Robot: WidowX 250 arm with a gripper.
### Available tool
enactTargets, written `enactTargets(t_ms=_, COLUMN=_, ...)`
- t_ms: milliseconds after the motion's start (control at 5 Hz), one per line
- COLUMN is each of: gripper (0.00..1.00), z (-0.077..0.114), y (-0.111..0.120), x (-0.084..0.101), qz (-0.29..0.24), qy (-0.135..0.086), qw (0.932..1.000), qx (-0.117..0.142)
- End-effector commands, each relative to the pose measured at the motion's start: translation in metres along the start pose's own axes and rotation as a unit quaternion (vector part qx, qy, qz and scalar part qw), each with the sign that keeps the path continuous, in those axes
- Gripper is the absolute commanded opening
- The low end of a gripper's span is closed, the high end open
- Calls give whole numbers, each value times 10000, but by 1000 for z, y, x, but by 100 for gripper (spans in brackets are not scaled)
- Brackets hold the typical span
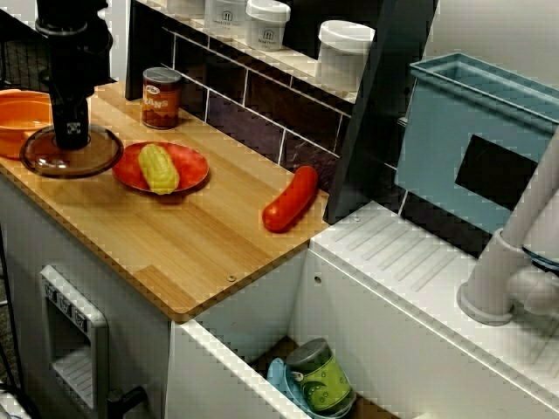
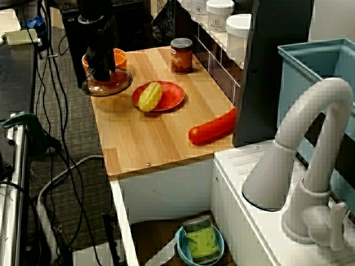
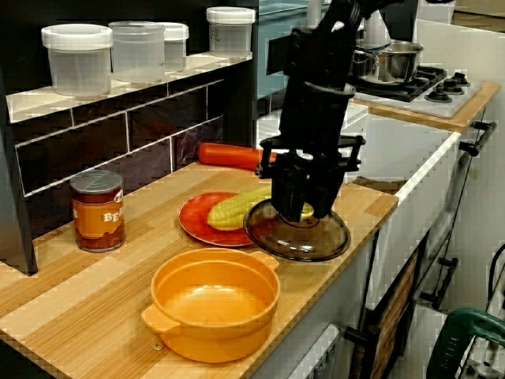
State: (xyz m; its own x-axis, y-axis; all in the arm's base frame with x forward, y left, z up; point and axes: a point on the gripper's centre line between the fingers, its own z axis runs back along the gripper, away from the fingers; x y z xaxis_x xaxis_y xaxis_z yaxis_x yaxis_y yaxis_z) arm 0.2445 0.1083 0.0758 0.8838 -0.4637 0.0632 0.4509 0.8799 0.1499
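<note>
My black gripper (image 3: 298, 207) points straight down and is shut on the knob of a brown-tinted glass lid (image 3: 297, 233). The lid sits level at the counter's front edge, on the wood or just above it; I cannot tell which. In the high view of the counter the gripper (image 1: 72, 131) and lid (image 1: 70, 155) are at the far left, beside an empty orange pot (image 1: 22, 118). A red plate (image 1: 188, 161) with a yellow corn cob (image 1: 159, 168) lies just right of the lid. From the pot end, the pot (image 3: 215, 300) stands in front, apart from the lid.
A soup can (image 1: 162, 98) stands by the tiled back wall and a long red vegetable (image 1: 291, 199) lies near the counter's right end. White jars (image 3: 79, 57) line the shelf. Beyond are a sink holding a green can (image 1: 319, 377), a faucet (image 2: 310, 166) and a blue rack (image 1: 480, 131).
</note>
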Motion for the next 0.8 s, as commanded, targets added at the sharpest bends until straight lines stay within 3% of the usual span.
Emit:
enactTargets(t_ms=0, gripper=0, z=-1, y=11, x=8, qz=149, qy=-116, qw=9996, qx=193)
enactTargets(t_ms=600, gripper=0, z=-26, y=9, x=23, qz=214, qy=41, qw=9992, qx=325)
